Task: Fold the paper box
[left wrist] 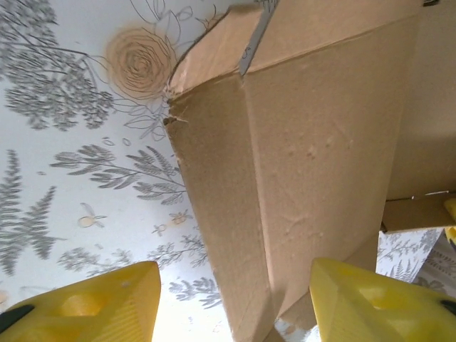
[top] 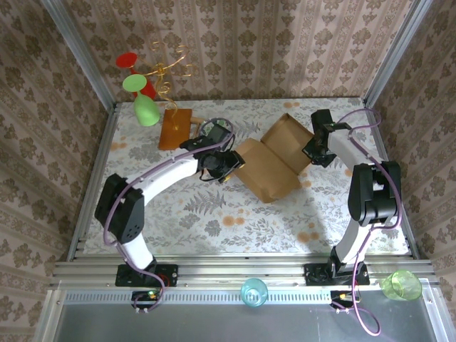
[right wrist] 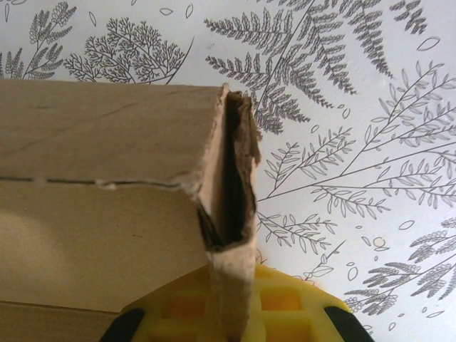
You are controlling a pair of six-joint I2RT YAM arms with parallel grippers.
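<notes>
The paper box, plain light-brown cardboard, lies partly folded on the flowered table between both arms. My left gripper is at its left edge. In the left wrist view a raised cardboard wall runs down between the two yellow fingers, which stand wide apart and do not touch it, so the left gripper is open. My right gripper is at the box's right corner. In the right wrist view it is shut on a doubled cardboard flap that stands upright.
A glossy orange-brown wooden board lies behind the left gripper. A wire stand with red and green cups is at the back left corner. A cyan cup and a green cup sit on the near rail.
</notes>
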